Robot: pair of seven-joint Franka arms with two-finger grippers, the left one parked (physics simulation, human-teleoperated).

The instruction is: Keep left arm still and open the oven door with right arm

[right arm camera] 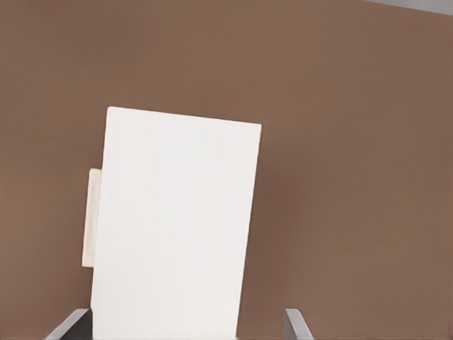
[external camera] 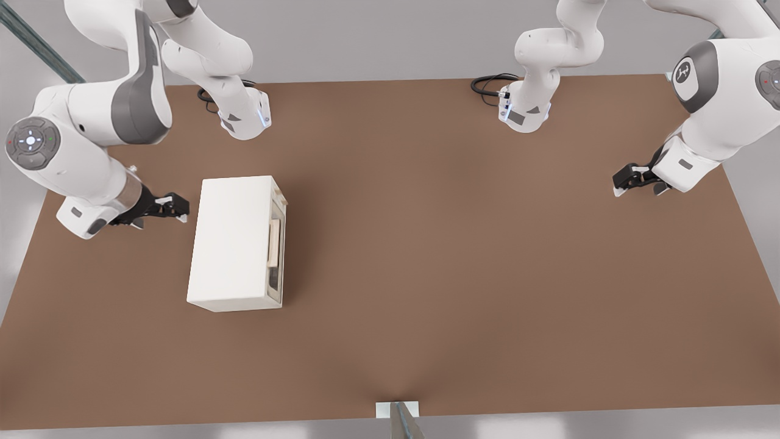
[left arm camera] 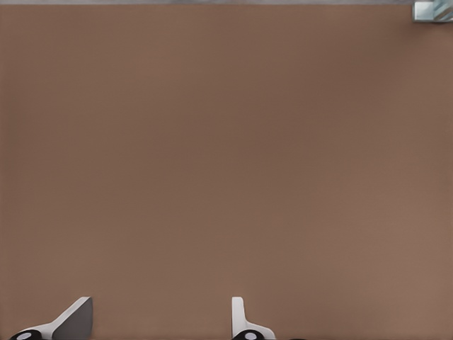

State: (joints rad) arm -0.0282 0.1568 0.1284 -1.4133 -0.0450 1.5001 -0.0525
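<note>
Standing shut against the oven (external camera: 234,244), the oven door (external camera: 276,253) faces the front view's right, its tan bar handle (external camera: 275,242) flat along the front. The cream oven sits on the brown counter (external camera: 463,256), toward the front view's left. Just beyond the oven's back, on the left, the right arm (external camera: 79,140) holds its pincer (external camera: 173,208) with fingers (right arm camera: 296,327) spread wide, touching nothing.
</note>
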